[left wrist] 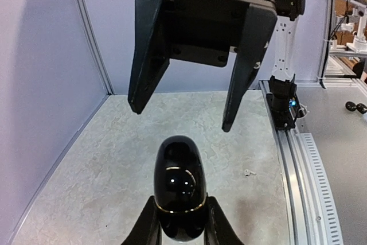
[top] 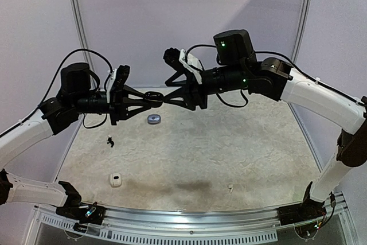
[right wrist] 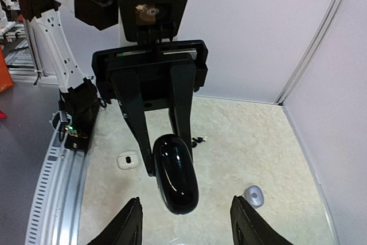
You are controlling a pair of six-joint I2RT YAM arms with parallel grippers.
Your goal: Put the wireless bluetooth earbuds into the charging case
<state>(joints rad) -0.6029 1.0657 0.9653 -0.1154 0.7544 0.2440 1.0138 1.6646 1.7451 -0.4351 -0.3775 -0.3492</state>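
white rounded box: lies on the counter (top: pixel 229 159) close to the front edge, on the left side.
black bud (top: pixel 110 140): a little farther back, and very small, so a pinch may easily flick it away.
silvery-grey rounded box: farther back, almost under the raised tools.
buds, risk: it cannot be seen whether any are inside the case.
left tool (left wrist: pixel 182 210): clamped on the left end of the charging case (left wrist: pixel 180 187), which it holds in the air.
charging case, risk: it is glossy, rounded and seems closed. Any push on its free end could turn it in the clamp or make it slip and fall.
right tool (left wrist: pixel 182 116): its fingers are apart and face the free end without touching it. An off-centre closing would lever the case sideways.
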